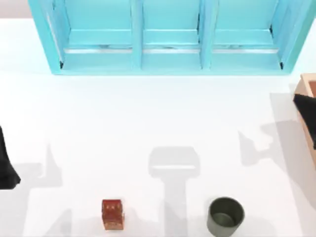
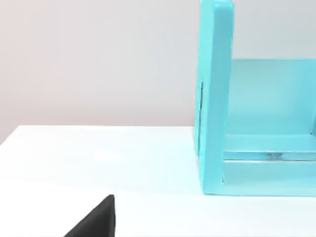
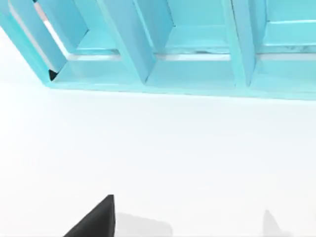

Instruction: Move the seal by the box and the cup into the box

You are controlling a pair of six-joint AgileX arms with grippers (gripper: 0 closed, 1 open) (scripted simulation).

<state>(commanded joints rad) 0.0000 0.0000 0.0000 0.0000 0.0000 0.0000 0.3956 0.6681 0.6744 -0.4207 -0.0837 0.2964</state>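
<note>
**Seal and cup stand on the table, box at the right edge**

Top view: the tan box [image 1: 308, 84] shows as a corner at the table's right edge, its reddish-brown inside partly hidden, so its contents cannot be told. The dark olive cup [image 1: 225, 216] stands upright near the front, right of centre, its hollow bare. The seal [image 1: 112, 214], a reddish-brown block with orange mottling, stands near the front, left of centre, well apart from the cup and the box. A turquoise shelved cabinet [image 1: 170, 37] spans the back of the white table [image 1: 148, 118]. The left arm [image 1: 6, 165] sits at the left edge, the right arm [image 1: 307, 111] at the right edge, over the box; whether either gripper is open cannot be told.

Left wrist view: the cabinet's end panel [image 2: 215, 98] rises from the table before a pale grey wall [image 2: 98, 64].

Right wrist view: the cabinet's open compartments [image 3: 192, 34] stand above bare white tabletop.
</note>
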